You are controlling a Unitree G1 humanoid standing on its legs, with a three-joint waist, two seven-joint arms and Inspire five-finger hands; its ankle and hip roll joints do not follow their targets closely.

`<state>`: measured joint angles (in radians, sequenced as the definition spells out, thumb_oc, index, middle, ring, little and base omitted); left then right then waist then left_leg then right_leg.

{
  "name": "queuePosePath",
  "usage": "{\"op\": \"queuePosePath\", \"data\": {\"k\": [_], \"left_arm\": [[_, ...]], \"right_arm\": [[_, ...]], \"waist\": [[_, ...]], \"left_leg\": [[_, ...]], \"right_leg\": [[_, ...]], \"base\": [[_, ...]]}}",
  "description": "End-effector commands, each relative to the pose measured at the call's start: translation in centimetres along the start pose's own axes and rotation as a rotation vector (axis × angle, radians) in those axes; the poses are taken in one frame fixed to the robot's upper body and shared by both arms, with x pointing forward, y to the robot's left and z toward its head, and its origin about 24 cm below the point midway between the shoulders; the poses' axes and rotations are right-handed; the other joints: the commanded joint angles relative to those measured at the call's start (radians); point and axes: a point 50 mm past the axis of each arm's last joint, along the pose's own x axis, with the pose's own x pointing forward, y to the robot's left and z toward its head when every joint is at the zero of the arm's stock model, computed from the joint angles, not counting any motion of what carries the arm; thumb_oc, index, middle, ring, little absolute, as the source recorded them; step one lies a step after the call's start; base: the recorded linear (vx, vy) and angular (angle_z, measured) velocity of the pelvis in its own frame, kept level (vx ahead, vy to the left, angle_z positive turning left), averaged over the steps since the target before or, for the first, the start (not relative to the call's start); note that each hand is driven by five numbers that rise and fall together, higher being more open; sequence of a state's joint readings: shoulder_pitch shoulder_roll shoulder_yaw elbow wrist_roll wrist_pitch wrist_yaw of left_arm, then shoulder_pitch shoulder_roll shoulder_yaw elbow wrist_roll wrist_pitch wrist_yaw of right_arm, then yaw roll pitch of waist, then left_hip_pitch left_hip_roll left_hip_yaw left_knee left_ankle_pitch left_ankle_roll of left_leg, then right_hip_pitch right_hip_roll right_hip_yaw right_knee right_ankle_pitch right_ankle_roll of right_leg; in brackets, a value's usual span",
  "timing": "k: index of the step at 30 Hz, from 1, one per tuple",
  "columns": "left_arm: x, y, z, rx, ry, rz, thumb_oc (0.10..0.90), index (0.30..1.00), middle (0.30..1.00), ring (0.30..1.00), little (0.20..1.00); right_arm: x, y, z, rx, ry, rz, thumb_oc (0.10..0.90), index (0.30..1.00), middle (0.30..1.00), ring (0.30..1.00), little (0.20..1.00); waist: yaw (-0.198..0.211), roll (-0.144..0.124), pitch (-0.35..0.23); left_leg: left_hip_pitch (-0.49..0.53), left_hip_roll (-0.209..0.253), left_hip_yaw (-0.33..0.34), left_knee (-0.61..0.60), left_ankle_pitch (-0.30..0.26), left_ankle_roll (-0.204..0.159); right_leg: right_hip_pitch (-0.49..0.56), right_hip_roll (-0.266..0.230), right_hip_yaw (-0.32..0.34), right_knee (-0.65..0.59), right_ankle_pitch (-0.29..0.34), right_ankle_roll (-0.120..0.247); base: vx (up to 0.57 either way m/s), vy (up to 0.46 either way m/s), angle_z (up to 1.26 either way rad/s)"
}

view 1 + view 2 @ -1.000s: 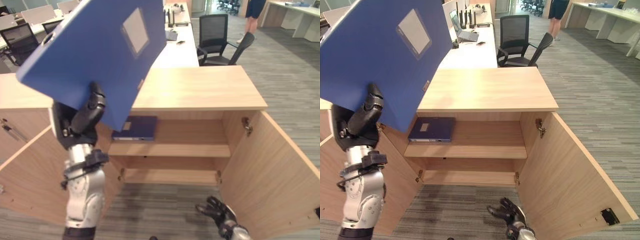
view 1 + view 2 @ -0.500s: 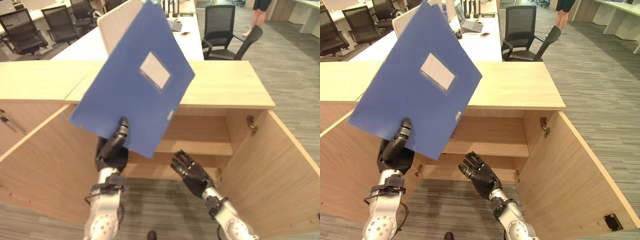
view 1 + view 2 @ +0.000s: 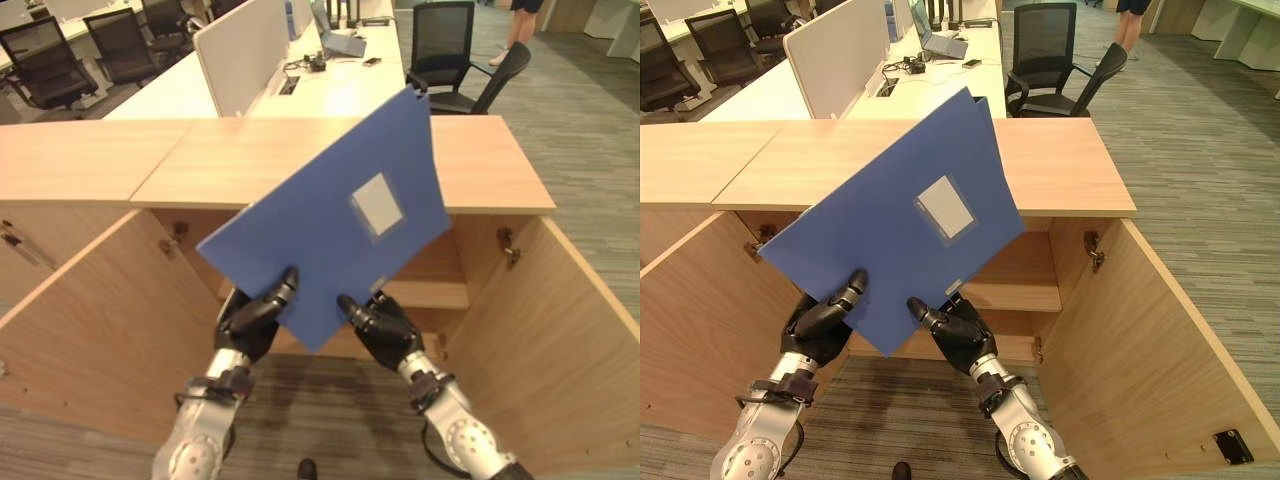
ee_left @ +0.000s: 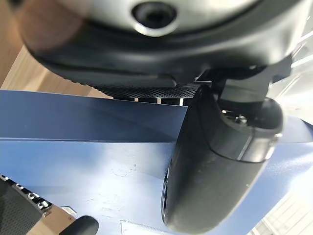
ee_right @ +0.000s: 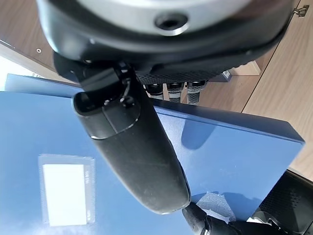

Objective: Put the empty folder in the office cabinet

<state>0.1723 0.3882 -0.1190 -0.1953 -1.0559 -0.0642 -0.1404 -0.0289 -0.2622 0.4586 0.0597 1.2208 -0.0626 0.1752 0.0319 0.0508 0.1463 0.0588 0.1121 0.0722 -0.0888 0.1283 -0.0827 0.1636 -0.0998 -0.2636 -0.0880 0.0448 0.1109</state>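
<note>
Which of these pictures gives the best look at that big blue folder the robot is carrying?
The right eye view: the flat blue folder shows whole, tilted before the open wooden cabinet, pinched by the left hand, with the right hand still open around it. The left eye view shows much the same. Each wrist view shows just a patch beneath a thumb.

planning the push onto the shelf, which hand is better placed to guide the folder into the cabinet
Neither clearly: only the left hand pinches the blue folder, the right is still open at its near edge. The right hand sits nearer the open cabinet middle, so it looks slightly better placed to steer; the left hand steadies.
</note>
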Motion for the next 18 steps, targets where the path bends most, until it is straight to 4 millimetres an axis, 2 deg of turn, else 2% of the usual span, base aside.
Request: {"op": "queuePosePath", "data": {"k": [1, 6, 18], "left_arm": [[2.5, -3.2, 3.8, 0.059, -0.139, -0.270, 0.400, 0.300, 0.300, 0.300, 0.300], [2.4, -2.9, 3.5, 0.055, -0.122, -0.264, 0.400, 0.300, 0.300, 0.300, 0.300], [2.6, -2.5, 1.2, -0.015, -0.039, -0.245, 0.400, 0.300, 0.300, 0.300, 0.300]], "right_arm": [[3.1, 6.4, 2.5, 0.025, -0.139, 0.349, 0.800, 0.900, 0.900, 0.900, 0.900], [3.4, 6.8, 3.5, 0.031, -0.192, 0.360, 0.800, 0.900, 0.900, 0.900, 0.900], [4.7, 9.3, 5.3, 0.090, -0.311, 0.422, 0.800, 0.900, 0.900, 0.900, 0.900]], "waist": [[-0.005, -0.040, -0.033], [-0.004, -0.039, -0.032], [-0.002, -0.037, -0.035]], "left_leg": [[0.104, -0.040, 0.003, 0.001, -0.164, -0.009], [0.103, -0.040, 0.004, 0.001, -0.164, -0.008], [0.104, -0.042, 0.003, 0.001, -0.166, -0.005]], "right_leg": [[0.020, 0.006, 0.071, 0.001, -0.105, 0.015], [0.018, 0.006, 0.071, 0.001, -0.104, 0.016], [0.021, 0.008, 0.072, 0.001, -0.106, 0.014]], "base": [[0.00, 0.000, 0.00], [0.00, 0.000, 0.00], [0.00, 0.000, 0.00]]}}
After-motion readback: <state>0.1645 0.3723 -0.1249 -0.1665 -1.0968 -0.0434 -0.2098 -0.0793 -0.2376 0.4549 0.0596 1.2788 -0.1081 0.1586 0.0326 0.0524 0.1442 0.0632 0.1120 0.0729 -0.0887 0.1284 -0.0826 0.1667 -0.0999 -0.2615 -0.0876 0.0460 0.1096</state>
